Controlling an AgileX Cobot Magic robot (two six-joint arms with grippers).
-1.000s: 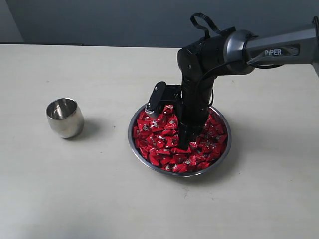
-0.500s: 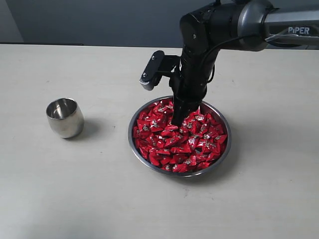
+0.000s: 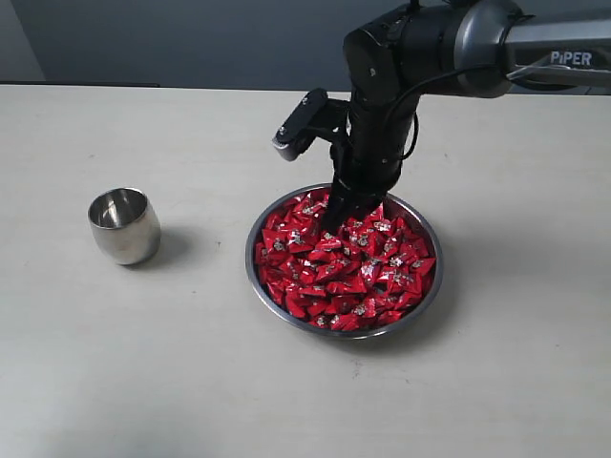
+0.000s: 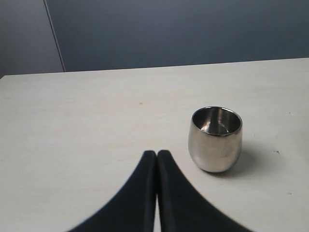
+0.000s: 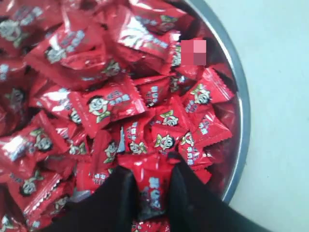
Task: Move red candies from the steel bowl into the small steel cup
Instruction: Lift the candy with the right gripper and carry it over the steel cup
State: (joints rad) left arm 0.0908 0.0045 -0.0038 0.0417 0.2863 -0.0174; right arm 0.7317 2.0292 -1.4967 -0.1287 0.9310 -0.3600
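Starting nearest, with the pale bench (image 3: 191, 391) carrying everything and the steel bowl (image 3: 250, 262) sitting toward its front, heaped with red candies (image 3: 348, 277) and so offering a pick from almost anywhere on the pile. Hovering just above the bowl's far half and pointing straight down: the right end effector (image 3: 334, 219), pinching a single candy (image 5: 152, 191) between two black fingers (image 5: 116, 198), set narrowly rather than fully together because of the foil packet wedged in the gap. Hanging perhaps just clear of the heap, though separating it from its neighbours in the wrist view is proving hard. Reading the vertical pose as a way of avoiding ploughing other sweets over the thin rim. Moving slightly farther back and well to the left, finding the small steel cup (image 3: 124, 225) standing upright, mouth up, apart from the bowl, showing only bare steel inside and serving as the drop point. Looking at that cup from outside the exterior view: the left end effector (image 4: 157, 154), tips pressed together, gripping nothing. Ending farthest with the grey-blue wall (image 3: 191, 38).
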